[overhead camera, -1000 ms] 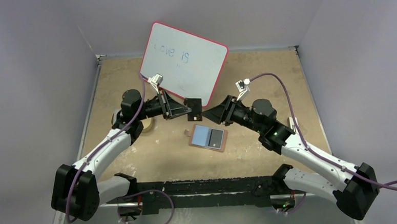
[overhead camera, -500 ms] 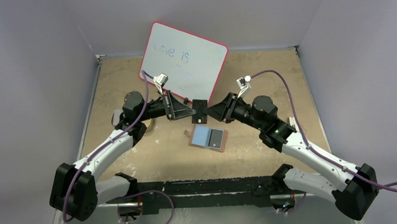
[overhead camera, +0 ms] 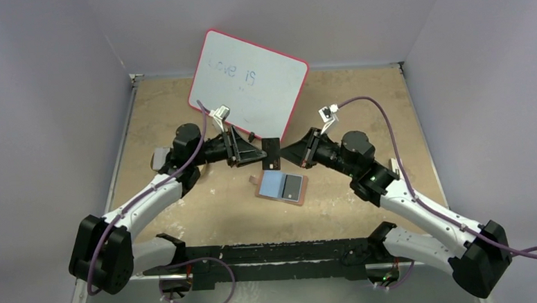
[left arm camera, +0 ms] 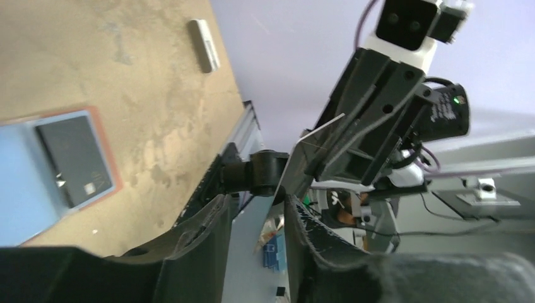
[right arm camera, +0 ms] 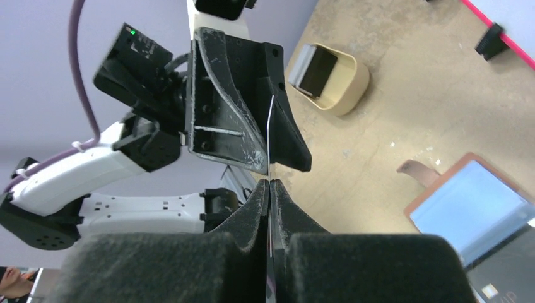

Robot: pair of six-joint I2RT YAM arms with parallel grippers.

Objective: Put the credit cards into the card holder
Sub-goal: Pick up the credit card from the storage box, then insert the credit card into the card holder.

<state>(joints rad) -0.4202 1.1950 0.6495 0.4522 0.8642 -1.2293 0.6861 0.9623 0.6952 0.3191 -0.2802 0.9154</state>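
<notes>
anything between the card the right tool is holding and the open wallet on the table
Nothing visible lies between them. The credit card, pinched in the right tool, is in the air just beyond the open card holder. Only the left tool, jaws apart around the card's other end, should probably back off first.

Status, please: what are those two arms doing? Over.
Right gripper shut on a credit card, midair. Left gripper open around the same card. Card holder lies open below, another card on it. Whiteboard behind, not in the way.
</notes>
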